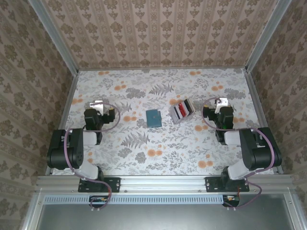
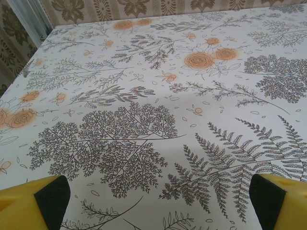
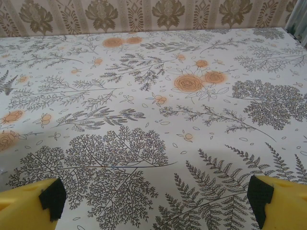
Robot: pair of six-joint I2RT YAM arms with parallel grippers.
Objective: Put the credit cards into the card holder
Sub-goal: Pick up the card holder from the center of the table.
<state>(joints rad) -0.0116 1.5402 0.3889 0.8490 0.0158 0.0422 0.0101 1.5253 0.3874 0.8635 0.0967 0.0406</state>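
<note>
Top external: left tool (image 1: 97, 103), right tool (image 1: 221, 101) both wide apart; pinch one of credit cards (image 1: 183, 109) edge-on, just right of card holder (image 1: 154, 117).

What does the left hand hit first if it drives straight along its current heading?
Only table. The left hand, open, points across bare floral tablecloth toward the far wall; tilted down, it likely meets the cloth first, though depth is unclear. The card holder lies off to its right.

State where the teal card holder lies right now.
In the top view, the card holder lies flat near the centre, just left of the slotted rack.
</note>
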